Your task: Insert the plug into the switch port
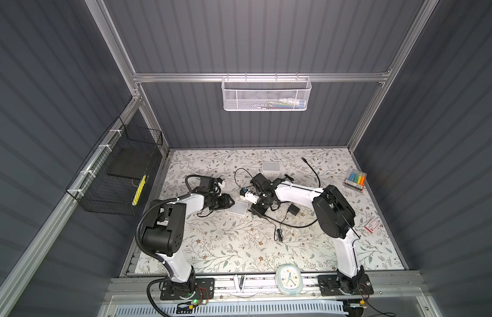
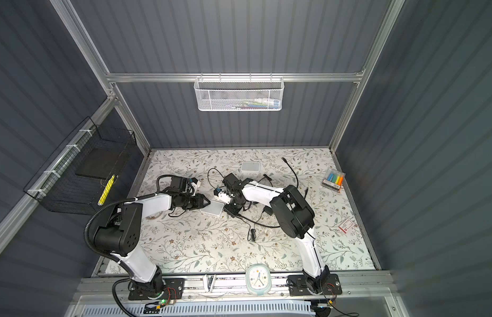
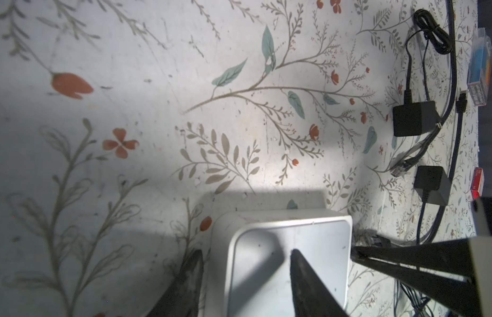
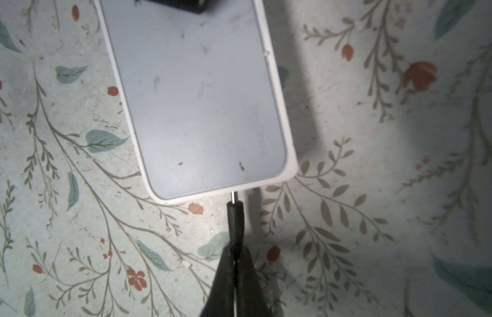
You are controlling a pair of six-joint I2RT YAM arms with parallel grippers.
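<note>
Jaws pinch the slim black plug (image 4: pixel 235 216), silver tip touching the scuffed white switch (image 4: pixel 198 96).

No legible text anywhere, print on the red card (image 1: pixel 372 226) too small (clock (image 1: pixel 289 279) numerals blurred)

Both top views look steeply down on the whole desk (image 1: pixel 239 247); wrist views sit close, sharing the switch (image 3: pixel 288 263).

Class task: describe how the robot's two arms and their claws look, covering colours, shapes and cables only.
Both arms have white links and bulky black joints on black base plates. A black corrugated cable runs along the left arm. Each claw, left claw and right claw, has tapering, pointed black fingers.
</note>
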